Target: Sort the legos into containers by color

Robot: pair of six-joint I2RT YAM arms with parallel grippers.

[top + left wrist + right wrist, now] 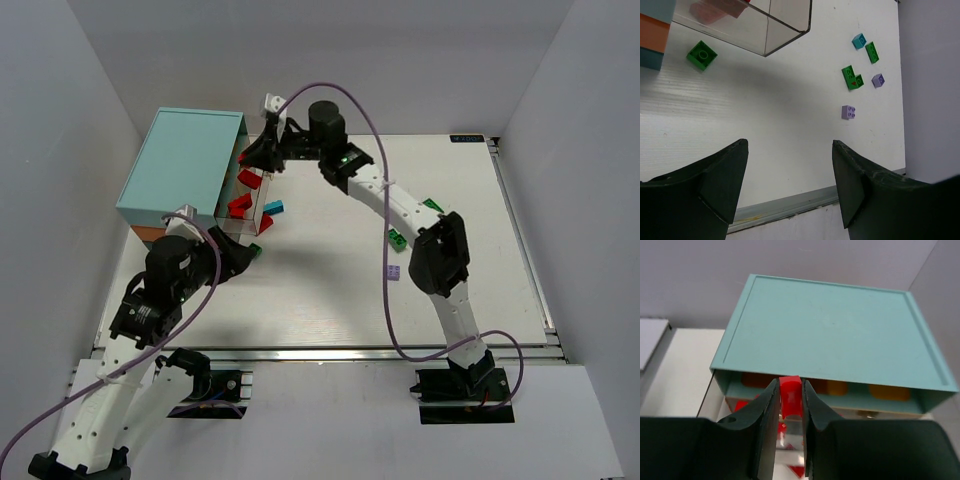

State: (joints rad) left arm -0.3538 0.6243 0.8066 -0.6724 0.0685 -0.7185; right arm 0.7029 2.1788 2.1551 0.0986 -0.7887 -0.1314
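My right gripper (789,388) is shut on a red lego (790,399) and holds it above the pulled-out clear container (790,455), just in front of the teal-topped cabinet (835,330). Several red legos (241,204) lie in that container (252,232). The right gripper (262,153) hovers over its far end. A cyan lego (273,208) lies beside the container. A green lego (702,54) sits near the container's corner. My left gripper (790,165) is open and empty above bare table, near the front edge.
Loose legos lie to the right: a cyan one (858,40), green ones (872,52) (852,77) and pale purple ones (878,80) (849,112). The cabinet (185,165) stands at the back left. A metal rail (320,352) runs along the table's near edge.
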